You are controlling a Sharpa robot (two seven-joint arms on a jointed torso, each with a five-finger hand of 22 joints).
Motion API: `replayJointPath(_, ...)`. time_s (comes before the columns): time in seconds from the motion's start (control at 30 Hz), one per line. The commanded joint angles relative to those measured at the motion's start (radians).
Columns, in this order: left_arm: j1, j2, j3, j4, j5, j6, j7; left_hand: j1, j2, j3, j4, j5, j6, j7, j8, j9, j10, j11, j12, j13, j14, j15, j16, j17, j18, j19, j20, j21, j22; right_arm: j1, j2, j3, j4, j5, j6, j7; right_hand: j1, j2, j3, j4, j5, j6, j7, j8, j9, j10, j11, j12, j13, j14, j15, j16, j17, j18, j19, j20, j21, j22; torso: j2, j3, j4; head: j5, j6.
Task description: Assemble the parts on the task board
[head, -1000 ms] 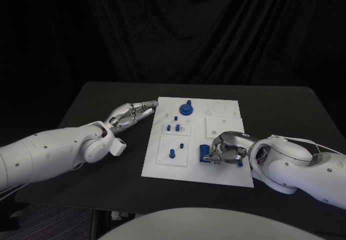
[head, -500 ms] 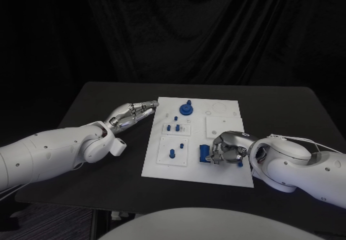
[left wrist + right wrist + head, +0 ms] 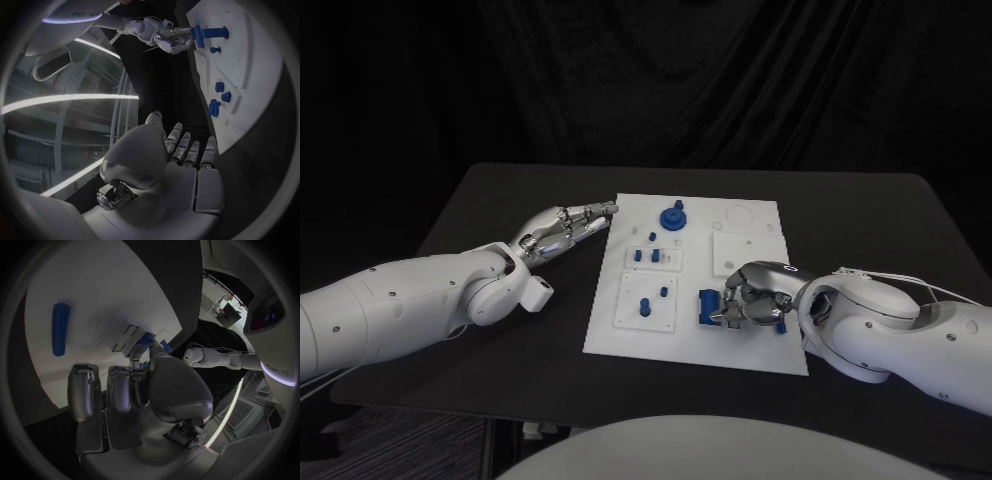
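Task board (image 3: 750, 345) flat in the middle of the black desk (image 3: 488, 200), long side running away from the robot. Blue parts across it: a tall piece on a round base (image 3: 674, 216) standing near the far left corner, small pegs (image 3: 649, 256) upright in a raised square plate in the left middle, two more pegs (image 3: 655, 299) in the square plate nearer the robot. Right hand (image 3: 753, 297) over the near right part of the board, fingers curled in beside a blue block (image 3: 711, 303), not gripping it, with a bit of blue also visible between the fingertips in the right wrist view. Blue cylindrical rod (image 3: 60, 329) lying flat on the white board beneath that hand. Left hand (image 3: 561, 230) held above the desk just beside the board's far left edge, fingers extended together toward the board, nothing in them, apart from every part.
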Motion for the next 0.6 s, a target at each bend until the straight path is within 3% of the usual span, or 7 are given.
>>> replayJointPath(0.03,-0.003,0.002,0.001,0.001,-0.001,0.013,0.064,0.011,0.000,0.004,0.002,0.001,-0.001,0.006,0.005,0.001,-0.003,-0.005,-0.003,-0.001,-0.002,0.007,0.002,0.001,0.011,-0.001,0.007,0.003,0.002,-0.003,-0.002,0.000,0.003,-0.008,0.001,-0.006,-0.019,-0.002,-0.004,0.012,-0.031,0.000,0.000,0.007,-0.001,0.108,-0.004,0.003,0.263,0.082,-0.005,0.003,0.153,0.003,0.073,-0.007,0.002,0.239,-0.001,0.0007,-0.0006,0.000,0.000)
replayJointPath(0.17,-0.003,0.002,0.001,0.001,-0.001,0.013,0.064,0.011,0.000,0.004,0.002,0.001,-0.001,0.006,0.005,0.001,-0.003,-0.005,-0.003,-0.001,-0.002,0.007,0.002,0.001,0.011,-0.001,0.007,0.003,0.002,-0.003,-0.015,0.000,0.011,-0.008,-0.017,-0.008,-0.038,-0.002,-0.017,0.033,-0.064,-0.003,0.001,0.000,-0.009,0.108,-0.003,0.003,0.263,0.082,-0.004,0.002,0.152,0.003,0.073,-0.006,0.001,0.239,-0.002,0.0006,-0.0010,-0.002,0.000)
replayJointPath(0.2,-0.003,0.002,0.001,0.001,-0.001,0.013,0.065,0.011,0.000,0.004,0.002,0.001,-0.001,0.006,0.005,0.001,-0.003,-0.005,-0.003,-0.001,-0.002,0.007,0.002,0.001,0.011,-0.001,0.007,0.003,0.002,-0.002,-0.022,0.000,0.016,-0.008,-0.024,-0.010,-0.042,0.000,-0.021,0.044,-0.063,-0.007,0.005,-0.030,-0.037,0.108,-0.001,0.003,0.263,0.082,-0.002,0.002,0.153,0.003,0.073,-0.005,0.001,0.239,-0.002,0.0002,-0.0003,-0.003,0.000)
replayJointPath(0.23,-0.003,0.002,0.001,0.000,-0.001,0.012,0.065,0.011,0.000,0.004,0.002,0.001,-0.001,0.006,0.005,0.001,-0.003,-0.005,-0.003,-0.001,-0.002,0.007,0.002,0.001,0.011,-0.001,0.007,0.003,0.002,-0.002,-0.036,0.001,0.025,-0.008,-0.032,-0.016,-0.043,0.004,-0.025,0.059,-0.058,0.012,0.010,-0.074,-0.089,0.108,0.004,0.003,0.263,0.081,0.002,0.002,0.151,0.003,0.072,-0.001,-0.001,0.238,-0.003,-0.0005,0.0001,-0.004,0.000)
replayJointPath(0.3,-0.003,0.003,0.001,0.000,-0.001,0.011,0.064,0.011,-0.001,0.005,0.002,0.001,-0.001,0.007,0.005,0.001,-0.002,-0.005,-0.003,-0.001,-0.002,0.007,0.002,0.001,0.011,0.000,0.007,0.004,0.002,0.002,-0.055,0.001,0.039,-0.008,-0.038,-0.023,-0.050,0.010,-0.029,0.077,-0.038,0.031,0.013,-0.110,-0.130,0.108,0.008,0.003,0.263,0.081,0.005,0.001,0.150,0.003,0.072,0.002,-0.002,0.238,-0.003,-0.0018,0.0002,-0.004,0.000)
replayJointPath(0.37,-0.003,0.003,0.001,0.001,-0.001,0.010,0.064,0.011,-0.001,0.005,0.002,0.001,0.000,0.007,0.005,0.001,-0.002,-0.004,-0.002,-0.001,-0.001,0.007,0.003,0.001,0.011,0.000,0.007,0.004,0.002,0.015,-0.084,0.001,0.058,-0.008,-0.039,-0.038,-0.056,0.010,-0.034,0.093,-0.020,0.041,0.023,-0.167,-0.191,0.108,0.015,0.003,0.263,0.081,0.011,0.001,0.150,0.003,0.072,0.007,-0.001,0.238,-0.003,-0.0021,-0.0002,-0.004,0.000)
replayJointPath(0.6,-0.003,0.002,0.001,0.004,-0.001,-0.001,0.075,0.016,0.000,0.007,0.001,0.010,0.004,-0.002,0.006,0.002,0.002,-0.003,0.002,0.000,0.000,0.005,0.003,0.001,0.012,0.002,0.007,0.005,0.003,0.062,-0.167,0.001,0.090,-0.013,-0.008,-0.103,-0.120,0.040,-0.046,0.111,0.048,0.074,0.035,-0.255,-0.286,0.108,0.025,0.003,0.263,0.080,0.020,-0.001,0.144,0.004,0.070,0.016,-0.004,0.237,-0.005,-0.0033,-0.0011,-0.010,0.000)
